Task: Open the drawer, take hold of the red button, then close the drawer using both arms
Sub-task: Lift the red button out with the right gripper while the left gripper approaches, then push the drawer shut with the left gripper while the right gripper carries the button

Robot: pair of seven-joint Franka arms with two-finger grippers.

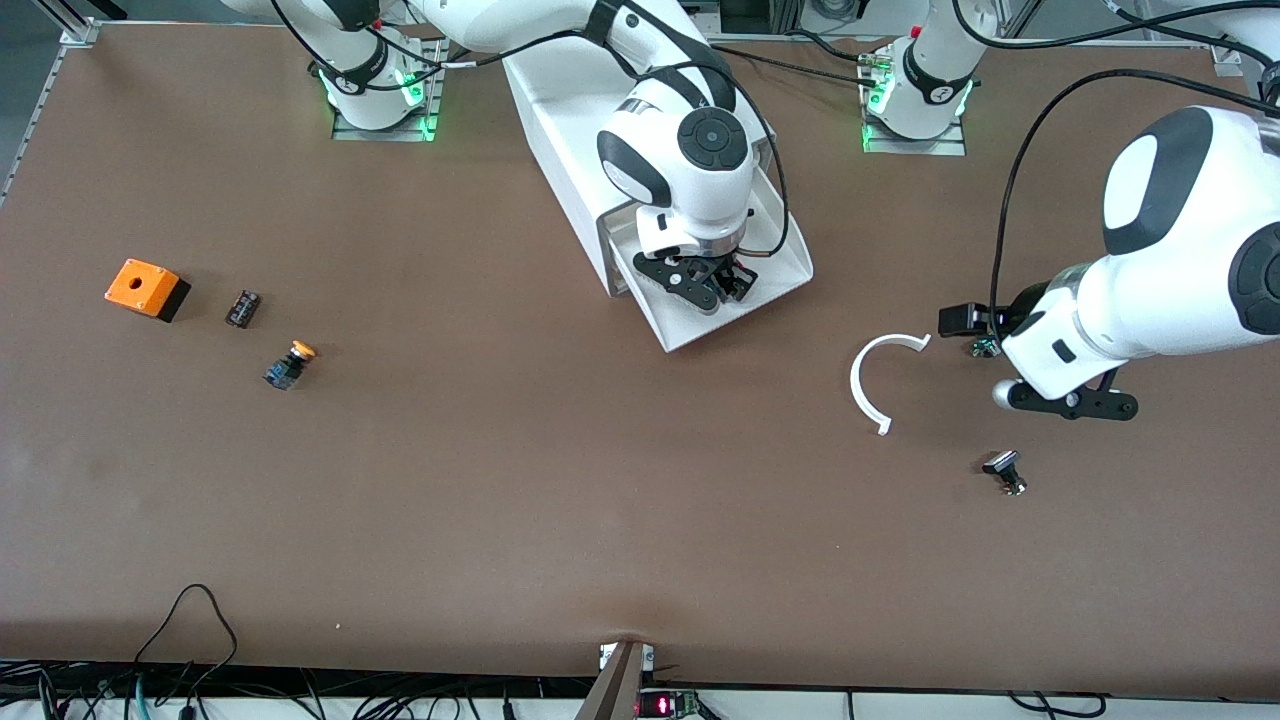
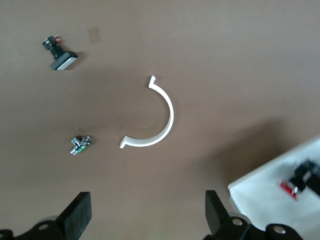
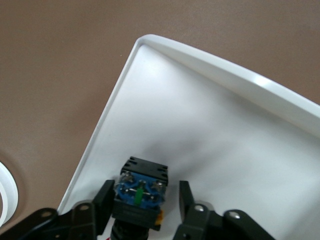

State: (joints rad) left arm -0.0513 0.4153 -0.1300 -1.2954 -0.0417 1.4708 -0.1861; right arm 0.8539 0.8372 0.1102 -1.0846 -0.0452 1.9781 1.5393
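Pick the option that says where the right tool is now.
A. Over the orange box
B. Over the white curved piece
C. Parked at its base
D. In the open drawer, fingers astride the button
D: the right tool is down in the open drawer, its fingers either side of the button.

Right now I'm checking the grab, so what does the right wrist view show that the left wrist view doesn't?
Only the right wrist view shows the button's black-and-blue body between the open fingers of the right gripper, not yet clamped. Only the left wrist view shows the whole white curved strip, two small parts on the table, and the left gripper open over bare table, waiting. Both show the open drawer.
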